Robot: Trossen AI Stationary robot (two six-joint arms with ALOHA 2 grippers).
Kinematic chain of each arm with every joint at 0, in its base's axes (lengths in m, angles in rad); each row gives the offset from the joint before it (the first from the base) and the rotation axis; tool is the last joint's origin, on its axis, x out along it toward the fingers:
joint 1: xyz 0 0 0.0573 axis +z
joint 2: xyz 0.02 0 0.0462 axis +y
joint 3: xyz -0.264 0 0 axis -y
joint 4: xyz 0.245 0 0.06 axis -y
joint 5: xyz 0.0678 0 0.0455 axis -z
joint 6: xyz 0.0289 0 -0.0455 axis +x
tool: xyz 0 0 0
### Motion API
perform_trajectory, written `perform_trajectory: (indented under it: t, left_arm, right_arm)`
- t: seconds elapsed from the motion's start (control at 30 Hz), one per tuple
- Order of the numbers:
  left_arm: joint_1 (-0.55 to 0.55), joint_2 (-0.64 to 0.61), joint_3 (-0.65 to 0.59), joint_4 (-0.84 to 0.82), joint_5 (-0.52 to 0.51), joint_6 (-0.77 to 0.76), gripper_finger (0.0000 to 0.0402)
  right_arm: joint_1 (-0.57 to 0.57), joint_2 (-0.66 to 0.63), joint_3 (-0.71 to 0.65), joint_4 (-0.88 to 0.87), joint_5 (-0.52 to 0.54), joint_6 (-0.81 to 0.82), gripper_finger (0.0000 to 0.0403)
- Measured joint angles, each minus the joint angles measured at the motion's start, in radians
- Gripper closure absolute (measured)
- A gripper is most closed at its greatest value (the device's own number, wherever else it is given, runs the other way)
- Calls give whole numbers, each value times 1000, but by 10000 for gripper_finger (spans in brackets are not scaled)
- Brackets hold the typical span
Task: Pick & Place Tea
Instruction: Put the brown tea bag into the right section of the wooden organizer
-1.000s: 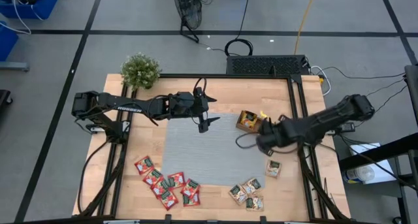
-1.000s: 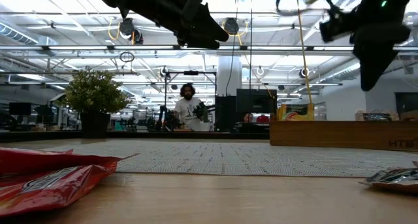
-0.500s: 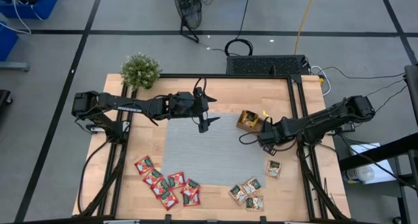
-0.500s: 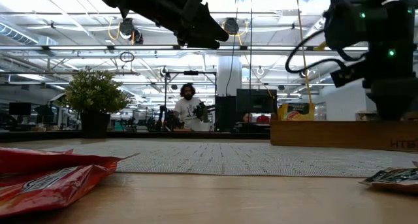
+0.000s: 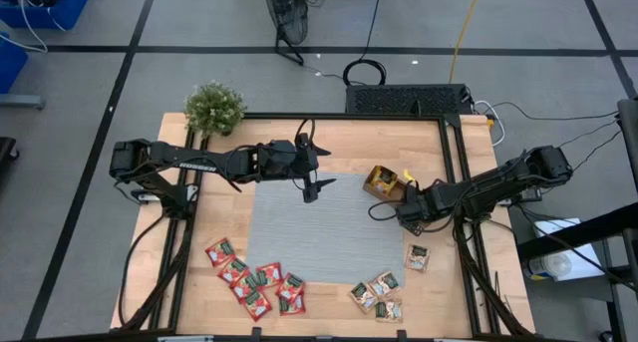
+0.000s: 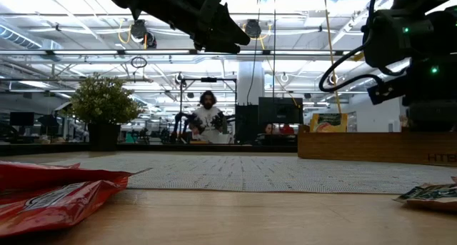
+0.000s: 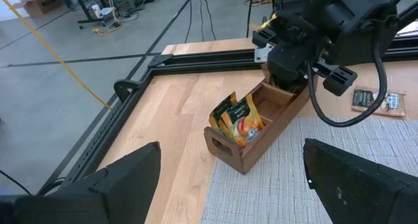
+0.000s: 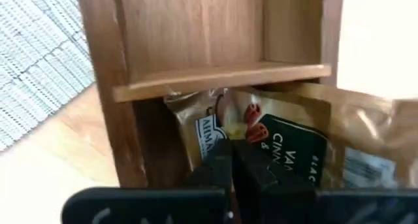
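Since 1 s ago the right gripper [image 5: 406, 214] moved toward the wooden tray [image 7: 258, 126], fingers [image 8: 251, 168] shut on a pale tea sachet [image 8: 287, 149], prob. to drop it in. Left gripper [image 5: 311, 190] waits above the mat [image 5: 319, 227], fingers wide. On worktop [image 5: 349, 148]: approx. 8 red sachets [image 5: 254, 280], 4 pale [image 5: 379, 292]; 2 yellow [image 7: 236, 116] in tray.

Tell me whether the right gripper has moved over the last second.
Yes. In the high view the right gripper has shifted slightly toward the table's right edge, beside the wooden tray. It is shut over a sachet in the tray.
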Motion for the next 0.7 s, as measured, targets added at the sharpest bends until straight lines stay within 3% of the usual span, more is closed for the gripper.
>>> perform_trajectory:
  t: [0.1, 0.37, 0.7]
  left_arm:
    - [0, 0, 0, 0, 0, 0, 36]
    - [0, 0, 0, 0, 0, 0, 36]
    - [0, 0, 0, 0, 0, 0, 36]
  right_arm:
    - [8, 0, 25, -20, 8, 9, 403]
    - [44, 0, 131, -140, 186, 35, 403]
    - [145, -1, 204, -125, 317, 35, 403]
